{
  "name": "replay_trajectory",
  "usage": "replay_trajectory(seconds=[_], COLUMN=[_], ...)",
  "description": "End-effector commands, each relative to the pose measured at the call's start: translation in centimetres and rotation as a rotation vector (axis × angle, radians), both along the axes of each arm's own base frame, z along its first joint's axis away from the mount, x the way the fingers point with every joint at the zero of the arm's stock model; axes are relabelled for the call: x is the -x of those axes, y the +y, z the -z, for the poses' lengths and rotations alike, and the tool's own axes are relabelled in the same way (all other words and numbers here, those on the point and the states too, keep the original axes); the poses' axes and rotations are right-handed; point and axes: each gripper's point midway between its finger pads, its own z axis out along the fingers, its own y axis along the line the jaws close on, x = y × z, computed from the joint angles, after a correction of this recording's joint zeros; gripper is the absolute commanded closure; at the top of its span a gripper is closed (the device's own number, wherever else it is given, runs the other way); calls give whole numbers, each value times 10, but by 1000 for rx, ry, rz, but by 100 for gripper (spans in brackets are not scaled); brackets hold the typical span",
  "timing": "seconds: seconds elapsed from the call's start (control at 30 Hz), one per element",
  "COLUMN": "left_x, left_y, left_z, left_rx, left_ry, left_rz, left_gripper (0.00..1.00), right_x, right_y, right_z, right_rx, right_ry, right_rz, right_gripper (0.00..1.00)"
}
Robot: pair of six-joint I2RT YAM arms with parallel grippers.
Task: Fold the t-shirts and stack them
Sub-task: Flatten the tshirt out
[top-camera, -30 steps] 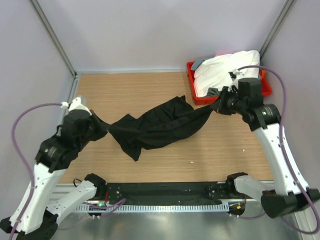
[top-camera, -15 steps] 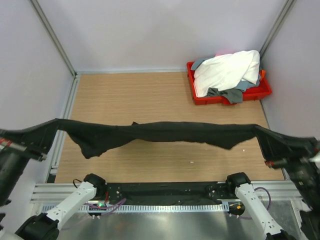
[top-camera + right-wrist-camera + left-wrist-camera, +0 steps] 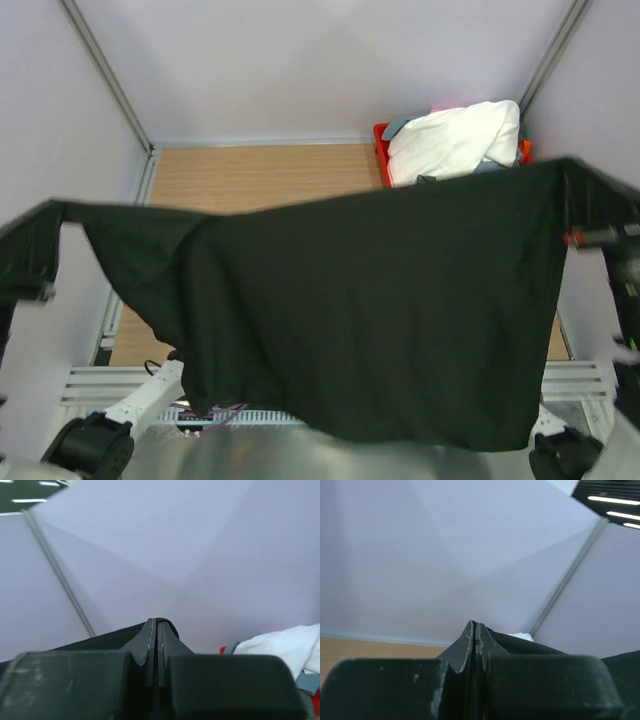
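**Black t-shirt [image 3: 380, 310] spread in the air between both arms, ready to lay flat.**
Your left gripper [image 3: 475, 635] and right gripper [image 3: 156, 630] are each pinched tight on a top corner of the shirt. Both arms are raised high and well apart, one at the left and one at the right, so the cloth hangs like a curtain over the near part of the table [image 3: 260, 175]. The left part sags and bunches, so pull that side tauter, level the corners, then lower it smoothly. The white t-shirt [image 3: 450, 140] sits in the red tray [image 3: 381, 135] at far right.
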Motion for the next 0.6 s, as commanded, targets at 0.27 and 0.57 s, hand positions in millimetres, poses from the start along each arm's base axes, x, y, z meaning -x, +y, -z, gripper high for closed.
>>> replay_trajectory(seconds=[0.27, 0.57], left_x=[-311, -451], left_y=[11, 45], left_z=[230, 434], left_rx=[-345, -269], left_ry=[906, 1412], left_rz=[-447, -359], left_gripper=[100, 61], right_x=[-324, -398], right_y=[55, 96], right_z=[289, 415], right_rx=[114, 221], right_ry=[943, 1222], right_rz=[91, 48], right_gripper=[99, 23])
